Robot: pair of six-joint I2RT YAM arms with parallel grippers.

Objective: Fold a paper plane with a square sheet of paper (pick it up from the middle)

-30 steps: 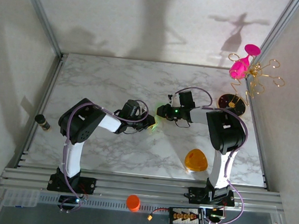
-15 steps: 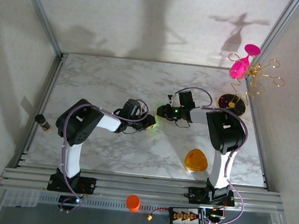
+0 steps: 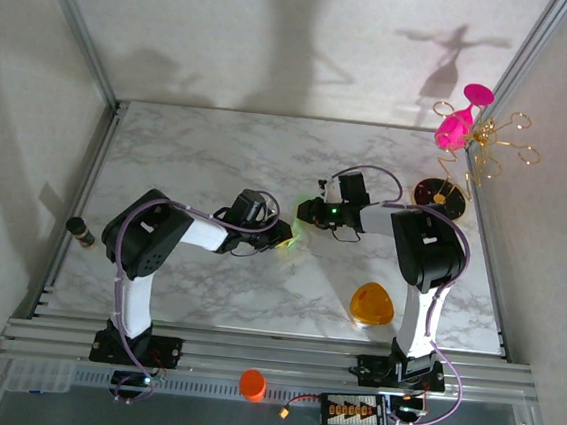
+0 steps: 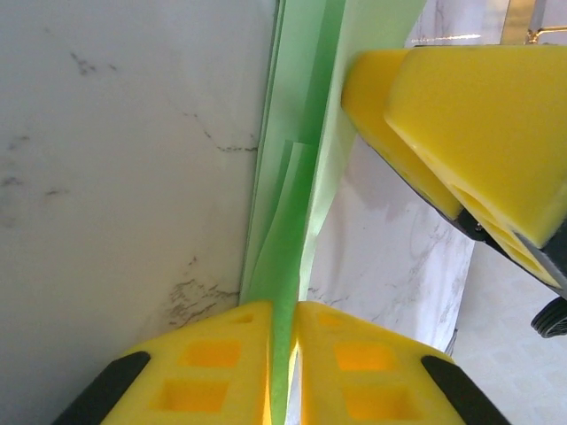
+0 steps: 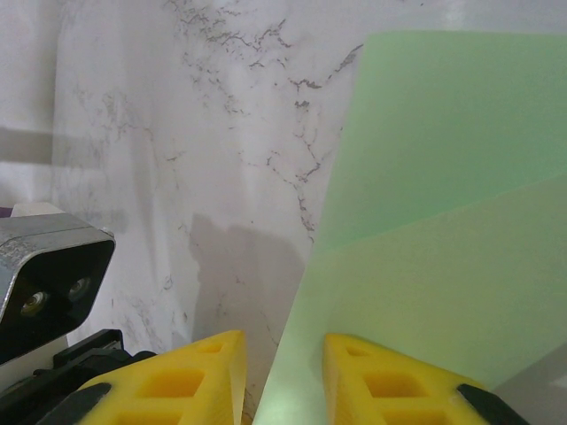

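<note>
The pale green paper (image 4: 297,177) is folded into a narrow layered strip that stands on edge over the marble table (image 3: 199,154). My left gripper (image 4: 283,310) is shut on its near end, both yellow pads pressed against the layers. At the strip's far end are the yellow fingers (image 4: 478,97) of the right gripper. In the right wrist view the paper (image 5: 443,221) rises between my right gripper's (image 5: 283,341) fingers, lying against the right one, with a gap to the left one. From above, the two grippers (image 3: 283,235) (image 3: 306,213) meet at mid-table, with a sliver of green paper (image 3: 294,236) between them.
An orange rounded-triangle object (image 3: 371,304) lies at the front right. A small dark bottle (image 3: 81,232) sits at the table's left edge. A gold wire stand with a pink glass (image 3: 468,125) and a dark round base (image 3: 439,193) occupy the back right. An orange cup (image 3: 253,383) stands on the front rail.
The left arm's elbow has swung a little to the left and its gripper has drifted slightly toward the near side. The right arm has stayed still.
</note>
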